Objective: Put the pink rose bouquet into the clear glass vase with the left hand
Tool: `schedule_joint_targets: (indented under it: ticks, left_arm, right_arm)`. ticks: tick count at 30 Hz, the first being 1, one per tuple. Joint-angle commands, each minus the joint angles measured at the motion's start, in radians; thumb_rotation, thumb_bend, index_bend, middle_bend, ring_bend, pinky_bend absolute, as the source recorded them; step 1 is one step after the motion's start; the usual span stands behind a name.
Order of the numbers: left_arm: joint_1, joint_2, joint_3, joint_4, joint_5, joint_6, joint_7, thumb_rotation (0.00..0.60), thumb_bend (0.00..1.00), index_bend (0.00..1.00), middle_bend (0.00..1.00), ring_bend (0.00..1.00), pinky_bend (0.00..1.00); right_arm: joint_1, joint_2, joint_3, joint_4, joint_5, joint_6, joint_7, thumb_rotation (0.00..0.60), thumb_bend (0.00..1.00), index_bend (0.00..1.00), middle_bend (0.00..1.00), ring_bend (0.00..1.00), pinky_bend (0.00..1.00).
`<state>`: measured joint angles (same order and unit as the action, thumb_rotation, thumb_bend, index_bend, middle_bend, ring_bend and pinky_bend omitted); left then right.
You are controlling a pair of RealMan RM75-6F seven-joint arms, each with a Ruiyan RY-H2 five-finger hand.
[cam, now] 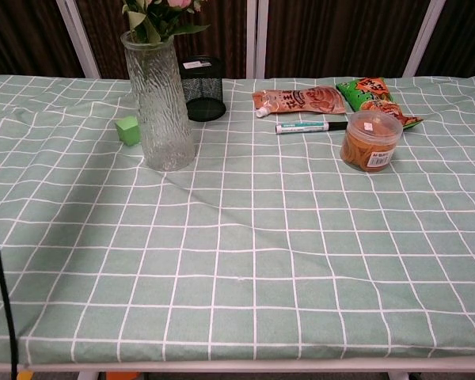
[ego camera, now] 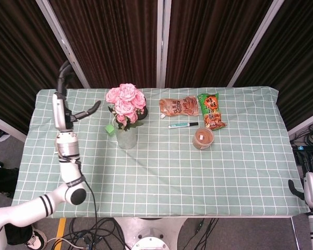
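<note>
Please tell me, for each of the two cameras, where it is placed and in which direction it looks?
Head view: high above the near edge, looking steeply down on the whole table; shows the left hand, open, left of the pink rose bouquet.
Chest view: low at the near edge, looking across the table toward the curtains; no hand shows.
Shared: the clear glass vase holding the bouquet, and the black mesh cup.
</note>
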<state>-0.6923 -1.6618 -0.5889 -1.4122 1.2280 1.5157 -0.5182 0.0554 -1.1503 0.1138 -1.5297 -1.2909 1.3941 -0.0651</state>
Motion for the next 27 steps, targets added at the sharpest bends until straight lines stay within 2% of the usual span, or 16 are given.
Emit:
schedule_joint_targets:
  ticks: [1, 3, 7, 10, 15, 20, 23, 27]
  left_arm:
    - [0.093, 0.079, 0.05, 0.005, 0.01, 0.03, 0.054, 0.6, 0.1, 0.14, 0.06, 0.05, 0.16]
    - [0.144, 0.121, 0.117, 0.01, 0.031, 0.02, 0.087, 0.6, 0.1, 0.14, 0.06, 0.05, 0.18]
    - [0.233, 0.225, 0.343, 0.054, 0.161, -0.034, 0.242, 0.6, 0.1, 0.14, 0.08, 0.05, 0.22]
    - [0.268, 0.258, 0.44, 0.071, 0.219, -0.051, 0.354, 0.6, 0.1, 0.14, 0.08, 0.05, 0.2]
    - [0.323, 0.332, 0.527, -0.002, 0.219, -0.09, 0.526, 0.6, 0.1, 0.15, 0.08, 0.04, 0.17]
    - [0.4, 0.386, 0.6, -0.099, 0.205, -0.079, 0.672, 0.6, 0.1, 0.12, 0.07, 0.03, 0.16]
    - [0.456, 0.373, 0.615, -0.1, 0.205, -0.017, 0.71, 0.6, 0.1, 0.11, 0.06, 0.02, 0.15]
    - [0.512, 0.365, 0.643, -0.104, 0.222, 0.025, 0.691, 0.6, 0.1, 0.11, 0.06, 0.02, 0.15]
  right_arm:
    - [-0.002, 0.0, -0.002, -0.004, -0.01, 0.01, -0.003, 0.6, 0.27, 0.0, 0.0, 0.0, 0.0]
    - [-0.002, 0.0, -0.002, -0.008, -0.016, 0.016, -0.009, 0.6, 0.28, 0.0, 0.0, 0.0, 0.0]
    - [0.0, -0.005, 0.001, -0.016, -0.029, 0.042, -0.058, 0.6, 0.27, 0.0, 0.0, 0.0, 0.0]
    - [0.0, -0.007, -0.003, -0.035, -0.054, 0.062, -0.081, 0.6, 0.27, 0.0, 0.0, 0.0, 0.0]
    - [0.001, -0.012, -0.016, -0.047, -0.09, 0.074, -0.088, 0.6, 0.27, 0.0, 0.0, 0.0, 0.0]
    - [0.006, -0.026, -0.024, -0.04, -0.091, 0.057, -0.091, 0.6, 0.27, 0.0, 0.0, 0.0, 0.0]
    - [0.006, -0.029, -0.028, -0.037, -0.097, 0.057, -0.094, 0.6, 0.27, 0.0, 0.0, 0.0, 0.0]
    - [0.005, -0.029, -0.031, -0.04, -0.1, 0.058, -0.098, 0.6, 0.27, 0.0, 0.0, 0.0, 0.0]
